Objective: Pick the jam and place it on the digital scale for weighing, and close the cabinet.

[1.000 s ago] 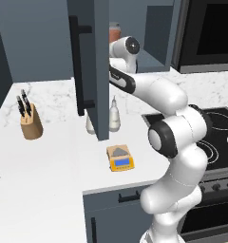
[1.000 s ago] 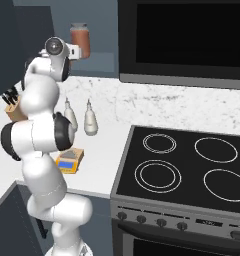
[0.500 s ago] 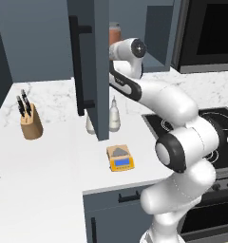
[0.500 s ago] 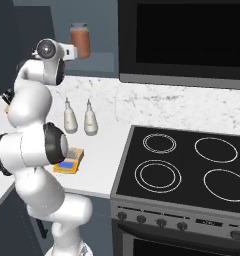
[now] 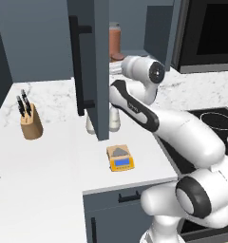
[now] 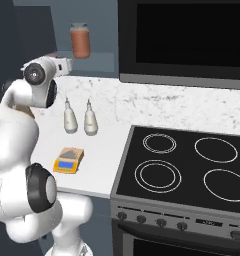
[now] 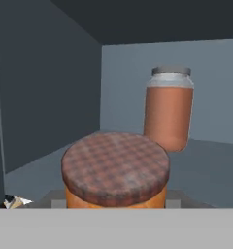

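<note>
The jam [image 7: 116,168], a short jar with a brownish plaid lid, sits low and close in the hand view, in front of the cabinet near shelf level. My gripper [image 5: 116,65] is in front of the cabinet behind the open door [image 5: 90,66] and is shut on the jam; its fingertips are hidden by the jar. The door stands wide open, its black bar handle [image 5: 78,71] facing left. On the counter below lies the digital scale [image 5: 120,158], yellow-orange with a blue display, its plate bare; it also shows in the right base view [image 6: 68,160].
A taller orange-red jar with a grey lid [image 7: 169,109] stands behind the jam on the shelf [image 6: 80,40]. Two white bottles [image 6: 79,119] stand behind the scale. A knife block [image 5: 29,121] is at the left. The stove [image 6: 187,165] lies to the right.
The arm's upper links have swung while the hand has moved back from the cabinet shelf. The jaws have stayed shut. The door and scale have not moved.
</note>
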